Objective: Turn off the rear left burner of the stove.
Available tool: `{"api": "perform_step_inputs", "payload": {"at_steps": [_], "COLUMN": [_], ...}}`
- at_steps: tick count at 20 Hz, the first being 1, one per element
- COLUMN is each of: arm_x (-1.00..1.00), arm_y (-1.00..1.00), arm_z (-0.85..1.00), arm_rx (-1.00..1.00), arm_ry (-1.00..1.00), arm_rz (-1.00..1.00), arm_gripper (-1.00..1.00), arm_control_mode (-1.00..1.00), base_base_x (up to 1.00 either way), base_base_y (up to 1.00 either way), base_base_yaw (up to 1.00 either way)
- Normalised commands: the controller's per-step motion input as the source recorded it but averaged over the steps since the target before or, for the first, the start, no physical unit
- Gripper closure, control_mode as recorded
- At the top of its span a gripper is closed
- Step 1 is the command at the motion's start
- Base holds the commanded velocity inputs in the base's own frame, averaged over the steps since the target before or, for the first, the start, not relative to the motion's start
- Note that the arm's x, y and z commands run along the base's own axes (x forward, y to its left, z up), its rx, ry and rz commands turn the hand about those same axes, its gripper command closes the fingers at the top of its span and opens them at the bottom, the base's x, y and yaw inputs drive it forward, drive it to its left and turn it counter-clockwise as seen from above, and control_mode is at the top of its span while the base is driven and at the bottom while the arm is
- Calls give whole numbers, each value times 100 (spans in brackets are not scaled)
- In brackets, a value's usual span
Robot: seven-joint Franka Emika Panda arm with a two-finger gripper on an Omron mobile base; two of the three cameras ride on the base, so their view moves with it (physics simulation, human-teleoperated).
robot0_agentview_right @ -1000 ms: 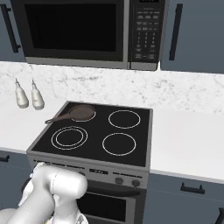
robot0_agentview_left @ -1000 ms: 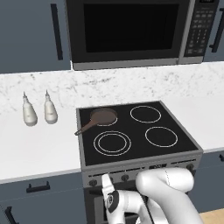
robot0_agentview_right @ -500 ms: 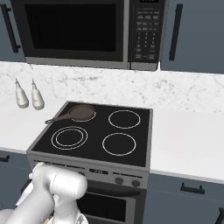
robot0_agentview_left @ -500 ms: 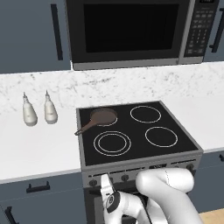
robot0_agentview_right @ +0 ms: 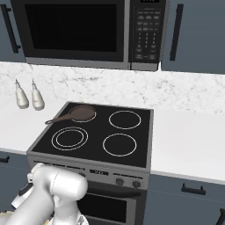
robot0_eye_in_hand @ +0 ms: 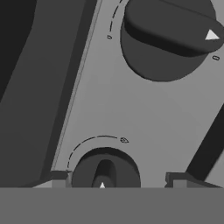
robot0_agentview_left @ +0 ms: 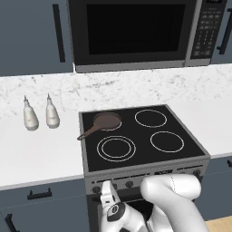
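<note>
Marble backsplash (robot0_agentview_left: 136, 86), blue-grey cabinets (robot0_agentview_left: 31, 36), white counter (robot0_agentview_left: 41, 154).

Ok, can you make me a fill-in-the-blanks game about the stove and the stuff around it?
1. The small brown frying pan sits on the rear ____ burner of the stove.
2. On the counter beside the stove stand ____ white bottles.
3. Above the stove hangs a black ____.
4. In the hand view, the gripper has a dark ____ between its fingertips.

Missing words: left; two; microwave; knob
</note>
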Motion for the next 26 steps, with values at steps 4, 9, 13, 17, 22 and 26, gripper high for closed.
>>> {"api": "perform_step_inputs", "payload": {"at_steps": [4, 9, 13, 17, 22, 26], "arm_x": [15, -3, 0, 0, 0, 0], "arm_y": [-21, -25, -40, -61, -67, -49], "arm_z": [2, -21, -21, -31, -27, -6], "arm_rx": [83, 63, 28, 41, 67, 80], "arm_ry": [10, -15, 3, -2, -2, 1], "arm_rz": [0, 0, 0, 1, 7, 2], "arm_gripper": [100, 100, 100, 100, 100, 100], "arm_control_mode": [-100, -100, -100, -100, -100, -100], "base_base_x": [0, 0, 0, 0, 0, 0], "base_base_y": [0, 0, 0, 0, 0, 0], "base_base_yaw": [0, 0, 0, 0, 0, 0]}}
